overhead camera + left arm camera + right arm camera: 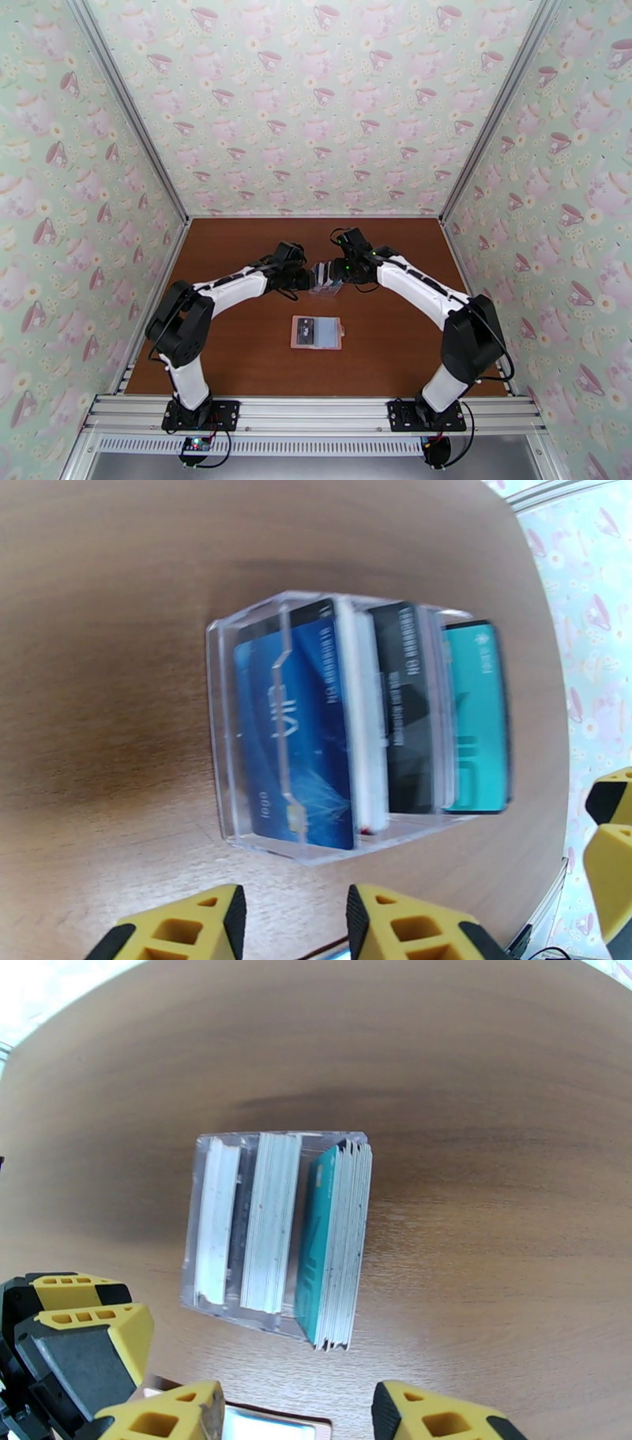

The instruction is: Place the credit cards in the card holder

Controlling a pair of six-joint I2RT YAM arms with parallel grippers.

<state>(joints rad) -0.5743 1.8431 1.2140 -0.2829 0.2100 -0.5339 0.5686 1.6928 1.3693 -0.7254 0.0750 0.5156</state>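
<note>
The credit cards (316,740) stand on edge in the clear rack (223,717) just ahead of the left gripper (296,910) and right gripper (296,1406), both spread, empty and seemingly equally near, long edges running toward the fingers; the card holder (316,332) lies open nearer the bases.

My top camera looks down from above and behind the arm bases (201,415), far from the clear slotted plastic rack (328,286) on the brown wooden table (237,347). My left wrist camera faces that rack (221,740) close up. My right wrist camera hangs close above the rack (189,1228). All three share it.
</note>
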